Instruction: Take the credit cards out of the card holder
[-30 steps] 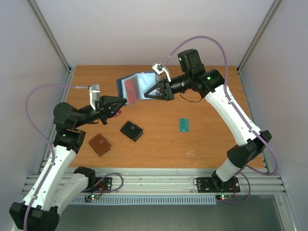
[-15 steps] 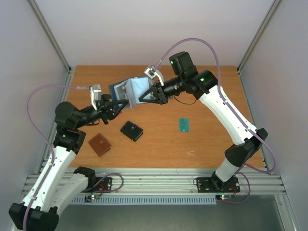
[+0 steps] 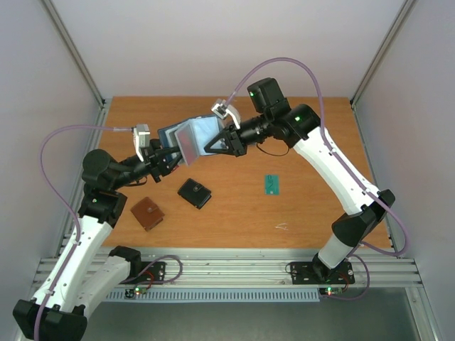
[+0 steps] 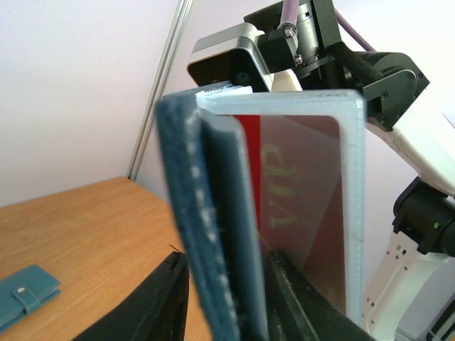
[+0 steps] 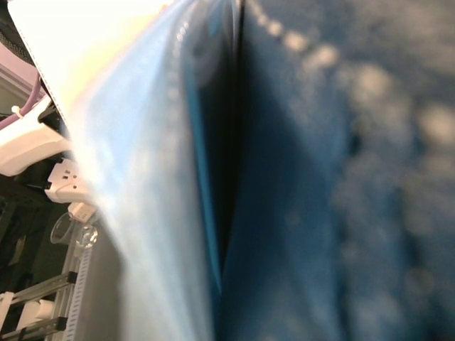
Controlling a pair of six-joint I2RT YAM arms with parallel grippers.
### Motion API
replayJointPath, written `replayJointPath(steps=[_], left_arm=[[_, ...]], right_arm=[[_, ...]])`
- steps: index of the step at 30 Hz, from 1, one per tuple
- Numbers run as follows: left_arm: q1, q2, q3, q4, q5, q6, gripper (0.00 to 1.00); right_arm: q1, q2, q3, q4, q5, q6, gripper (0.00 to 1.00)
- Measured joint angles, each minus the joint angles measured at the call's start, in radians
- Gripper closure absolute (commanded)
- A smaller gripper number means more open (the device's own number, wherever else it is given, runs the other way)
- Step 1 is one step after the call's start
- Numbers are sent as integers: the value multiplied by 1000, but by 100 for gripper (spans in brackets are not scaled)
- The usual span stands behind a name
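We see the card holder [image 3: 186, 136] held up off the bench [image 3: 234, 213], open and standing on edge. In the top view its long axis runs roughly from 9 to 3 o'clock. The left end effector [image 3: 165, 158] reaches in from 8 o'clock, its fingers closing on either side of the navy leaves. The right end effector [image 3: 208, 145] pinches the pale clear leaf from 3 o'clock. The left wrist view shows the leaves upright, with the red card [image 4: 298, 192] standing on its long axis inside the clear pocket. Its pale print runs sideways and reads "VIP". The teal-green wallet [image 3: 271, 185] lies flat on the bench at 4 o'clock from the holder. A black wallet [image 3: 194, 192] sits at 6 o'clock, and a brown wallet [image 3: 147, 214] at 7.
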Motion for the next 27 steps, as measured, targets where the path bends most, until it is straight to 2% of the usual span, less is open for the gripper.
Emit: replayJointPath(steps=[5, 7, 8, 9, 10, 14, 17, 20, 24, 27], left_arm=[[0, 1, 0, -4, -3, 6, 97], [1, 0, 0, -19, -9, 7, 100], [2, -1, 0, -21, -12, 6, 100], [2, -3, 0, -22, -19, 13, 100], [1, -3, 0, -24, -21, 17, 100], [0, -3, 9, -138, -90, 103, 100], [-11, -4, 33, -279, -218, 241, 100], [-32, -3, 51, -405, -431, 474, 100], [-51, 6, 51, -505, -675, 795, 100], [-53, 13, 51, -535, -772, 926, 100]], right_arm=[[25, 8, 6, 2, 3, -5, 93], [40, 13, 7, 10, -4, -9, 87], [42, 13, 7, 16, -3, -9, 78], [42, 13, 6, 19, -3, -11, 65], [42, 13, 3, 23, -3, -14, 57], [43, 13, -20, 58, 16, -3, 42], [28, 12, -58, 93, 56, 26, 37], [15, 10, -102, 124, 123, 57, 35], [11, 10, -134, 162, 209, 88, 29], [11, 8, -158, 192, 233, 105, 24]])
